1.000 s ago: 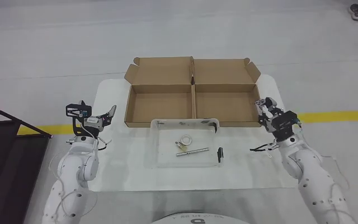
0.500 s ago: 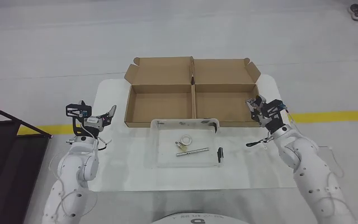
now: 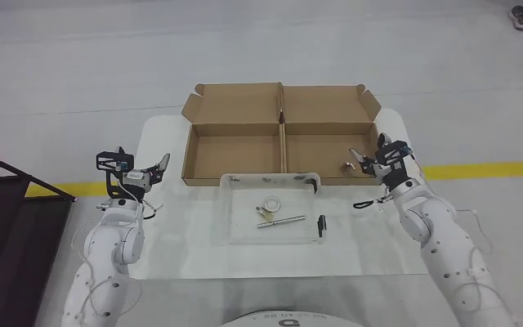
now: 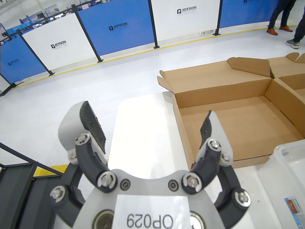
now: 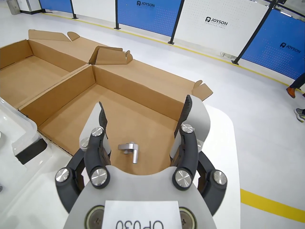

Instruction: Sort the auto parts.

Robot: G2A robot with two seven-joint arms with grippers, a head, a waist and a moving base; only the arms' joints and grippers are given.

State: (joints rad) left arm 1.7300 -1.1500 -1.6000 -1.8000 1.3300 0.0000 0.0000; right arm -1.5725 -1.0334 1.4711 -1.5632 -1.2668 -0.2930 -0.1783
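Auto part (image 5: 128,147) in box (image 5: 143,89), right end effector (image 5: 144,100) released above, left end effector (image 4: 147,108) released over table (image 4: 133,148)

A white surface (image 3: 188,245) stands on a pale floor (image 3: 98,65) crossed by a yellow line (image 3: 482,170). A black frame (image 3: 29,237) sits near its left edge. A fence (image 4: 119,32) of blue and white panels runs well behind.

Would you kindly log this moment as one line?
right jaws open over right box; metal part on its floor; left jaws open
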